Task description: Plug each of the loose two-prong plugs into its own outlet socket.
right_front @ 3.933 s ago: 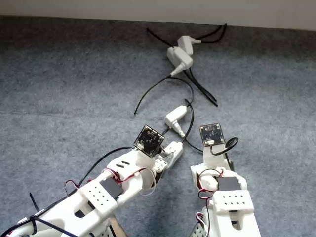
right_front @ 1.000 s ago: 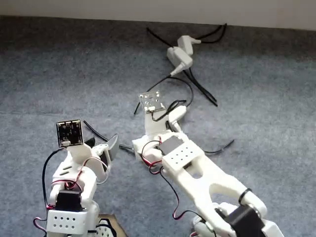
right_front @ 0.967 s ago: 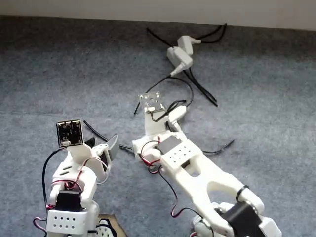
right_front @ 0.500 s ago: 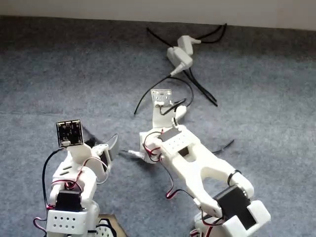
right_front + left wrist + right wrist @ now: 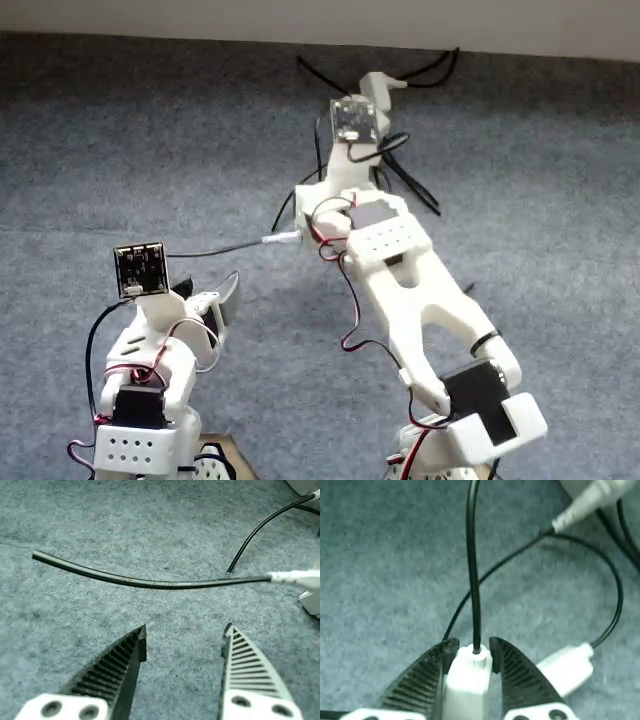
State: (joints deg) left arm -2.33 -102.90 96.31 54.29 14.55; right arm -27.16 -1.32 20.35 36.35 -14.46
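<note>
- Left gripper (image 5: 185, 629) is nearest, low over the carpet (image 5: 125, 520), its ribbed fingers (image 5: 120, 665) spread wide.
- Just beyond its tips a black cable (image 5: 150, 583) hangs above the carpet. One end is bare and free; the other runs into a white sleeve (image 5: 295, 577) cut off at the frame edge.
- In the high view that sleeve pokes out from under the right arm (image 5: 400, 270), which hides what it joins.
- Right gripper (image 5: 467, 642) is farther out, its fingers (image 5: 515, 680) closed narrow on a white plug (image 5: 467, 680). The prongs are out of sight, and the plug's own lead runs out of the wrist frame.
- A second plug (image 5: 567, 667) lies loose just beside that gripper, its prong end hidden.
- Farthest, a white connector (image 5: 587, 495) is cropped in the wrist view and half covered from above by the arm's camera (image 5: 355, 118). Plug or socket, I cannot tell.
</note>
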